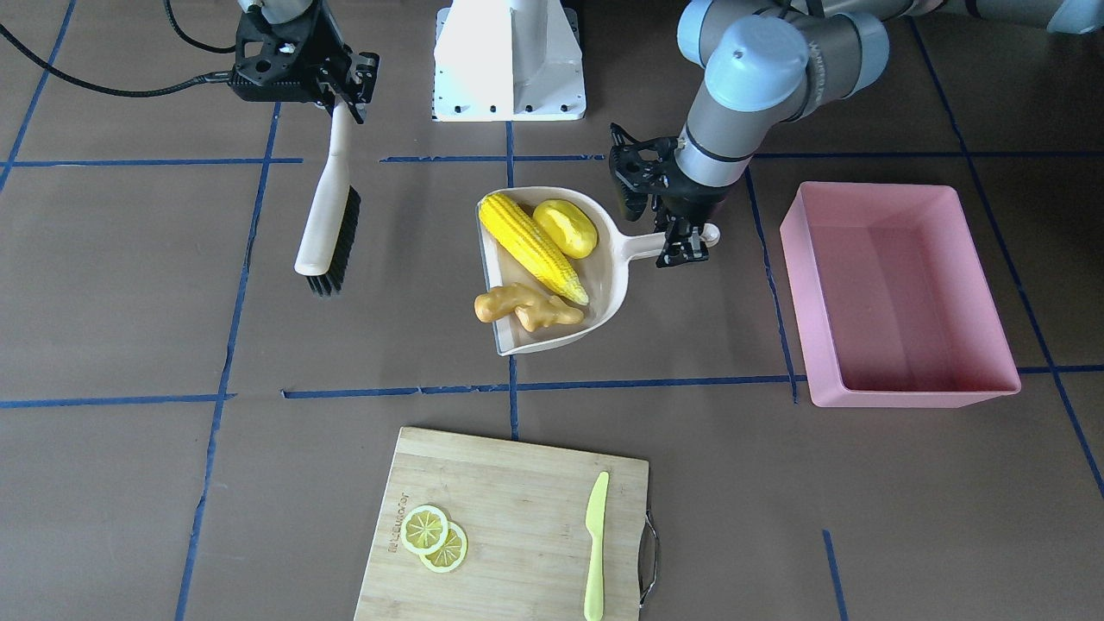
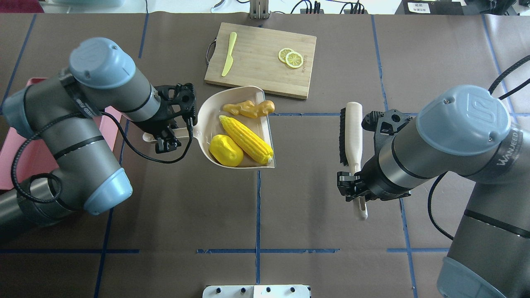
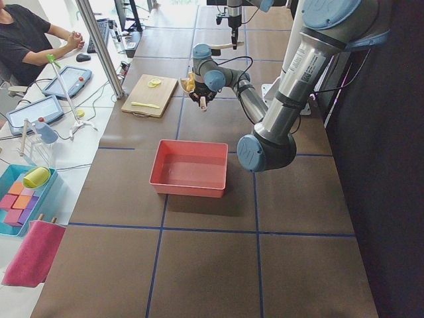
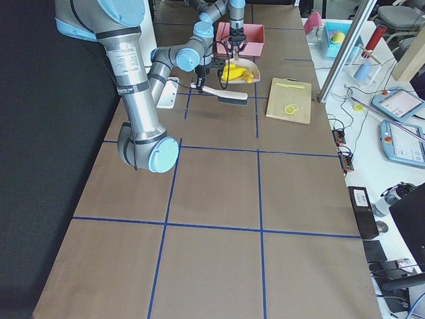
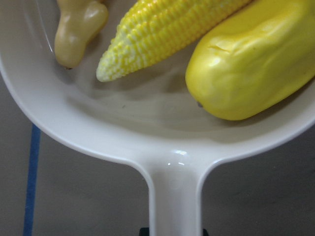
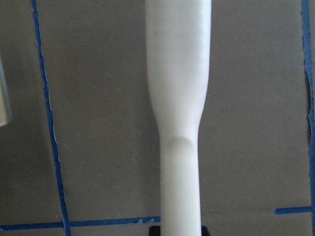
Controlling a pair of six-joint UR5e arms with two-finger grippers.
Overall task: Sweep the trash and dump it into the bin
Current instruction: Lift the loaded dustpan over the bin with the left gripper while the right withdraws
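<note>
The cream dustpan holds the corn cob, the yellow potato-like lump and the ginger root. All three also show in the left wrist view: corn, lump, ginger. My left gripper is shut on the dustpan handle. My right gripper is shut on the handle of a cream brush with black bristles. The pink bin stands apart, past my left gripper.
A bamboo cutting board carries two lemon slices and a yellow-green knife, beyond the dustpan. Blue tape lines cross the brown table. The white robot base sits between the arms.
</note>
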